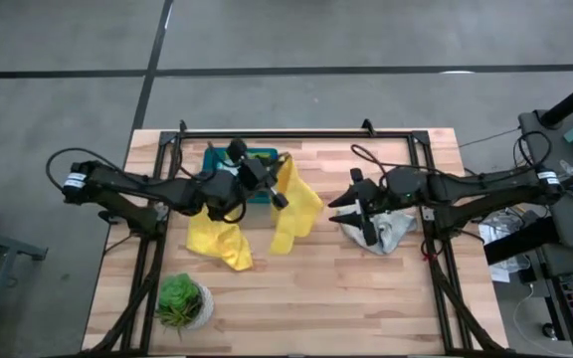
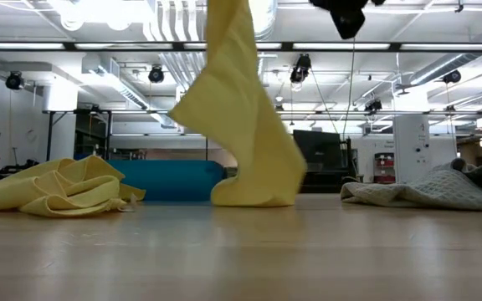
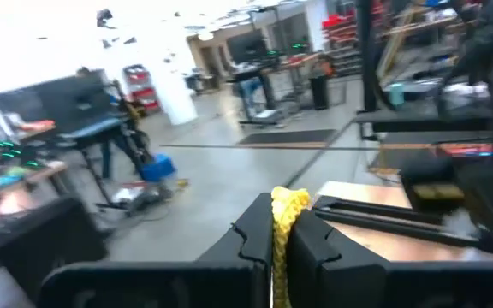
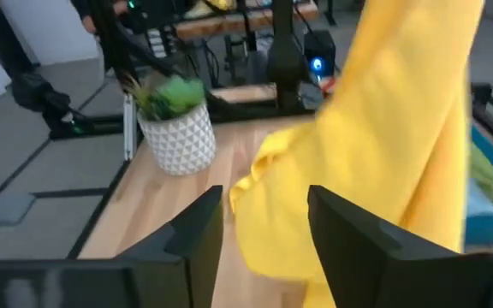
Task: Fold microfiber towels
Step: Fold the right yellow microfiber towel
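Tray (image 1: 259,189) with green towel (image 1: 263,156) inside

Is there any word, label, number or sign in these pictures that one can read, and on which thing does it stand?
None can be read.
The hanging yellow towel, the crumpled yellow towel, the grey towel, the teal tray and the plant pot show no print.
Machines and screens in the room behind: too small and blurred to read.
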You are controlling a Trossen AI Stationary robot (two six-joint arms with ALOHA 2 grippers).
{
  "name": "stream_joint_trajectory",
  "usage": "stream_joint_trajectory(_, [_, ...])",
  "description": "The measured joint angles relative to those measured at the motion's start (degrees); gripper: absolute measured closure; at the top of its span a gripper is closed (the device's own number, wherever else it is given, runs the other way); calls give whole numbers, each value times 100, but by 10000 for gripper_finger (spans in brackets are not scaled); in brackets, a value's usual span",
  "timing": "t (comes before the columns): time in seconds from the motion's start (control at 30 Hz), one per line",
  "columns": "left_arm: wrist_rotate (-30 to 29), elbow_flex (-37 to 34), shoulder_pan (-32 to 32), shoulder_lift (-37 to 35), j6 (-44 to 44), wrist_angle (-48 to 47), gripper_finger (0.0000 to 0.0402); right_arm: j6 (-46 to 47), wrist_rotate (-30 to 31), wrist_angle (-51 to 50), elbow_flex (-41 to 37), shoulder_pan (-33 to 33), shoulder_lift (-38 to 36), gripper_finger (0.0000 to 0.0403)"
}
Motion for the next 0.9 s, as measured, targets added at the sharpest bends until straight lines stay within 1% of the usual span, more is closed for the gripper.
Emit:
stream_joint_trajectory(0.13, [-235,84,17,18,84,-3,402,126,561,387,-323,0,339,237])
stream_joint_trajectory(0.27, [-876,98,20,19,226,-3,402,36,872,1043,-621,-3,866,236])
stream_joint_trajectory(0.4, [-1221,93,43,19,254,-11,402,122,868,2261,-868,0,1564,236])
stream_joint_trajectory(0.5, [-1472,95,43,42,341,4,402,156,916,3219,-916,0,2173,236])
stream_joint_trajectory(0.57, [-1671,94,46,54,369,-13,402,14,890,3918,-909,7,2596,236])
stream_joint_trajectory(0.6, [-1730,89,47,54,375,-13,402,-37,926,4220,-910,10,2806,236])
stream_joint_trajectory(0.67, [-1787,85,54,54,374,-6,402,-47,1205,4824,-865,29,3242,236])
stream_joint_trajectory(0.73, [-1787,82,54,54,375,-7,402,-149,1442,5175,-794,33,3599,236])
stream_joint_trajectory(0.8, [-1787,78,56,54,375,-13,402,-231,1529,5444,-683,33,3873,236])
stream_joint_trajectory(0.9, [-1793,78,81,54,375,-9,402,-255,1847,5484,-516,37,4143,236])
